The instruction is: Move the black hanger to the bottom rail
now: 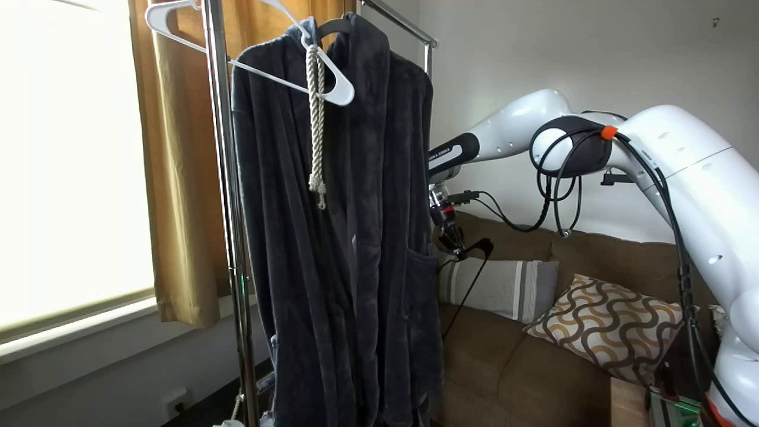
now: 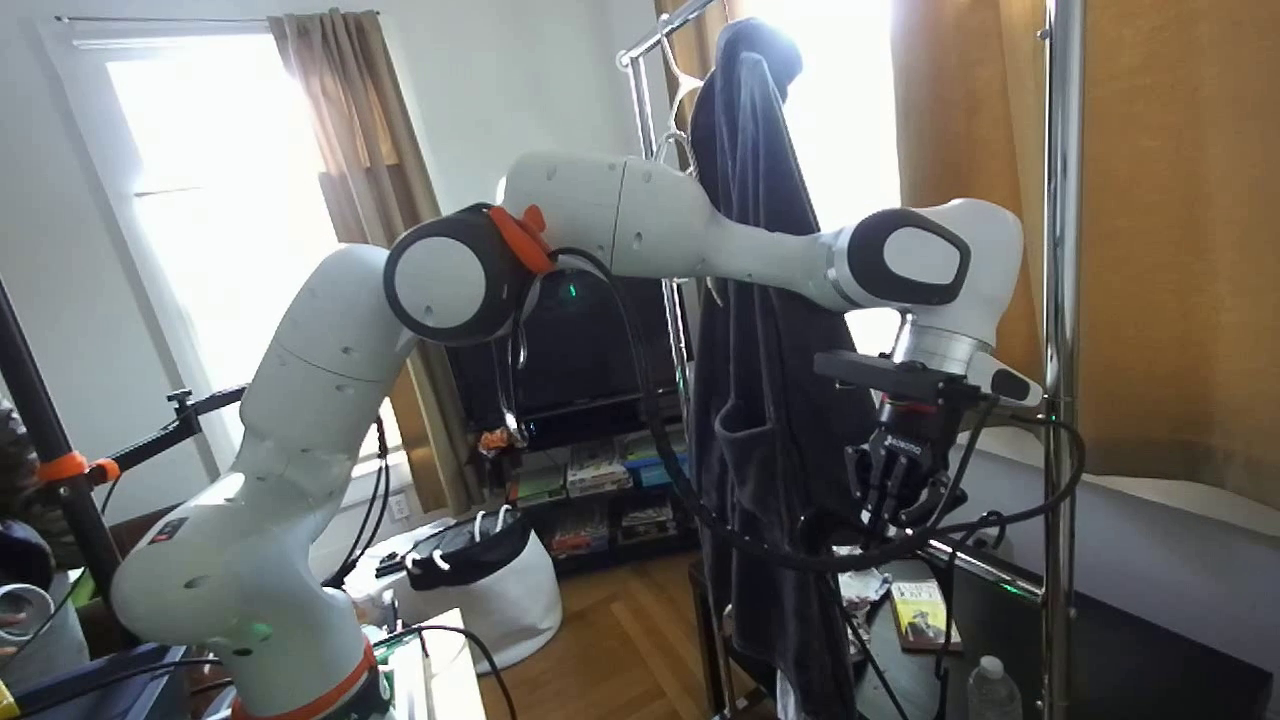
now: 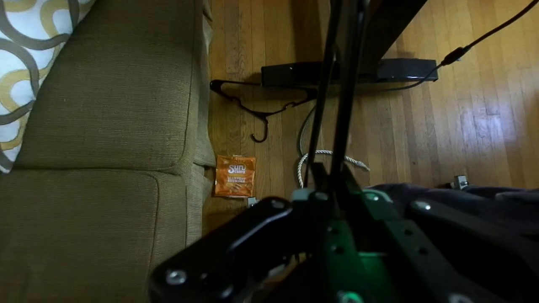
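Observation:
My gripper [image 1: 458, 254] is shut on a black hanger [image 1: 470, 289], which hangs down from the fingertips beside the robe, over the sofa side in this exterior view. In the wrist view the jaws [image 3: 326, 174] are closed on the hanger's dark bars [image 3: 350, 84], which run up out of the picture. In an exterior view the gripper [image 2: 880, 525] is between the robe and a chrome upright; cables partly cover the hanger there. A low chrome rail [image 2: 985, 572] joins that upright, just beyond the gripper in the picture. The hanger's hook is not clearly visible.
A dark robe [image 1: 332, 237] hangs from the rack beside the gripper. A white hanger [image 1: 341, 92] hangs on the rack. Another black hanger [image 3: 263, 112], an orange chip bag [image 3: 235, 176] and a rope [image 3: 300, 168] lie on the floor beside the sofa [image 3: 105, 126].

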{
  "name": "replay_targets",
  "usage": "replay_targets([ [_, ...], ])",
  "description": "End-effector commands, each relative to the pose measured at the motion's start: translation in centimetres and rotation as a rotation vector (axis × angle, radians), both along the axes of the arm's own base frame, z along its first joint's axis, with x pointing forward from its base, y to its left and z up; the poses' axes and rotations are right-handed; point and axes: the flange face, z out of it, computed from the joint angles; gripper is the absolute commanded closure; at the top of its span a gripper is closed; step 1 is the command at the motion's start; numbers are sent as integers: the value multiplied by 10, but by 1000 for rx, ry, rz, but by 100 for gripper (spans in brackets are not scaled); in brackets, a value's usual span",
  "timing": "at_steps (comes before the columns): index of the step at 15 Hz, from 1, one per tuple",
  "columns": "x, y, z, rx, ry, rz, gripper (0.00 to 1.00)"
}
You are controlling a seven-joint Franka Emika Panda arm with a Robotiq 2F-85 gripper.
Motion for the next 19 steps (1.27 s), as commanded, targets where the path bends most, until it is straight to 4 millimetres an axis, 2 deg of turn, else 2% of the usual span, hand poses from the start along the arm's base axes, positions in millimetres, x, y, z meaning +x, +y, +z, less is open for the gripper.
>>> replay_targets([
  [1,5,-5,-18,-37,-5,-24,98],
  [5,1,-9,-35,-29,25,-70,98],
  [6,-1,-7,-38,-13,38,-67,71],
  [8,-7,-1,-39,5,61,-43,61],
  [12,-21,0,-31,20,48,-26,31],
  [16,-44,-1,-13,37,26,4,1],
  [17,-51,2,-7,44,12,48,0],
  [18,-28,-5,-18,31,36,-6,11],
  [19,-33,-5,-12,37,27,11,3],
])
